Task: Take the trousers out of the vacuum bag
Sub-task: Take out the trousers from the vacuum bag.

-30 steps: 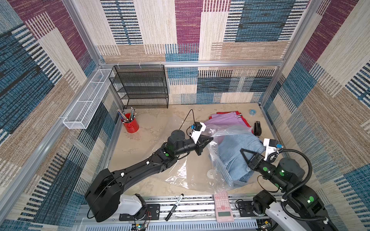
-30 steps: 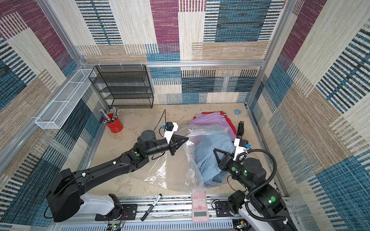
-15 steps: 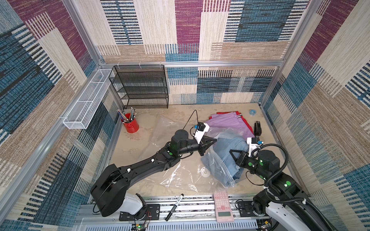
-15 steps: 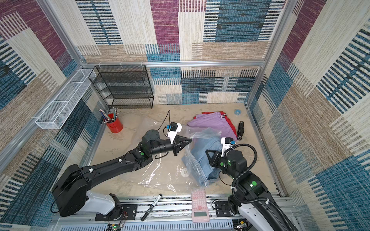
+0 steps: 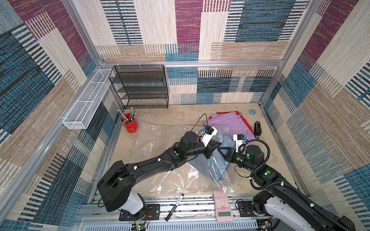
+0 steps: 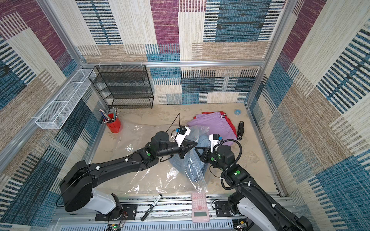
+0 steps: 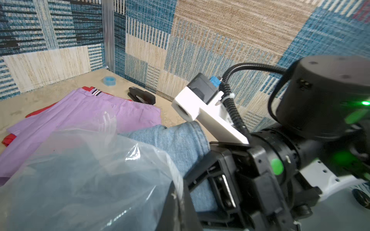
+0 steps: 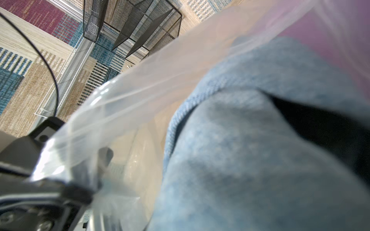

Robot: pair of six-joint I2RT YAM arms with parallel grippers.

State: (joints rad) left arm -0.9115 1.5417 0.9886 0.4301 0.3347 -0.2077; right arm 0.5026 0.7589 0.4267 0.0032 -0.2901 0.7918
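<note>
Sandy marbled tabletop (image 5: 180, 114) carries one vacuum bag (image 5: 152, 144) and three trousers — the lilac pair (image 5: 226, 122) lying on the red pair (image 5: 245, 122) just outside the bag's mouth, the denim pair (image 7: 180, 140) partly out of it. At that mouth the left gripper (image 5: 218, 144) is clenched on the bag's film and the right gripper (image 5: 220, 149) grips a denim fold; the denim looks soft, floppy and weighty against slick plastic — best pinched at a thick folded edge.

a lab robot cell: patterned walls (image 5: 156, 30) on aluminium framing (image 5: 220, 63), left arm (image 5: 152, 164) and right arm (image 5: 284, 186) bolted to a rail (image 5: 200, 208).
</note>
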